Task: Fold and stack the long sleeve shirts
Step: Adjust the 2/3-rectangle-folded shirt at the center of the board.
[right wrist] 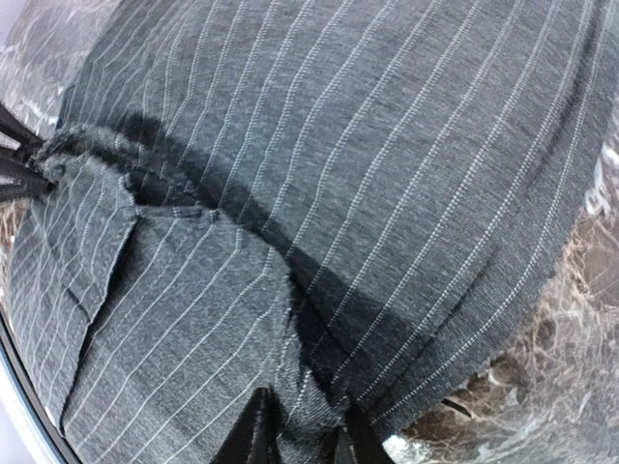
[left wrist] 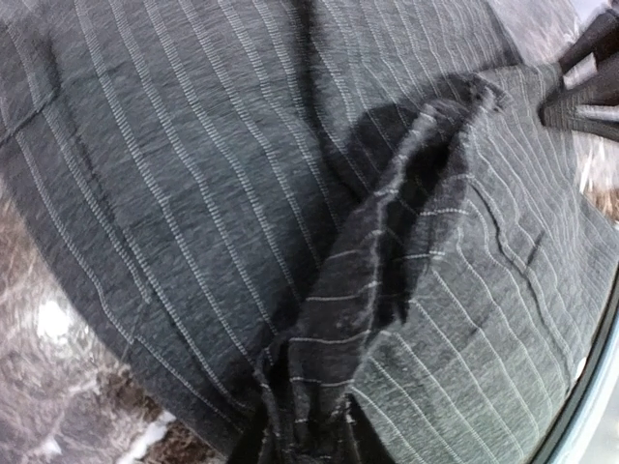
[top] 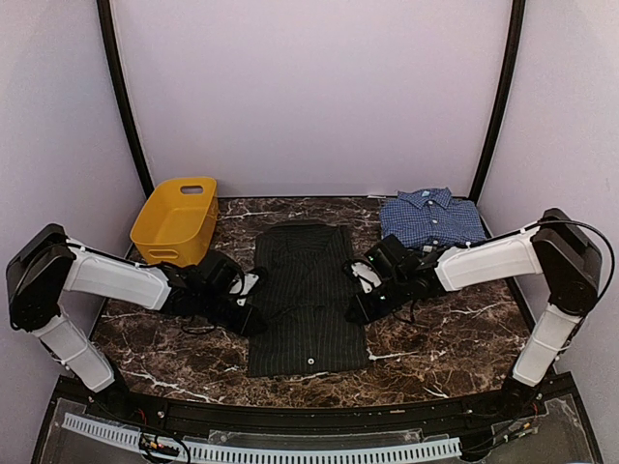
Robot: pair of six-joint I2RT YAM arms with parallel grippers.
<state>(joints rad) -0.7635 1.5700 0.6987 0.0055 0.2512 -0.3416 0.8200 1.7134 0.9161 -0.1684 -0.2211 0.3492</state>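
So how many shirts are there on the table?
2. The black pinstriped shirt lies spread out in the middle of the table. The blue checked shirt sits folded at the far right. I see none in the yellow basket.

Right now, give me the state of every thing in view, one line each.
black pinstriped shirt, lying flat mid-table as a long rectangle, both side edges pinched up.
blue checked shirt, folded, lying at the far right.
yellow basket, upright, nothing seen inside.
left fingers, closed on the black shirt's left edge.
right fingers, closed on its right edge.
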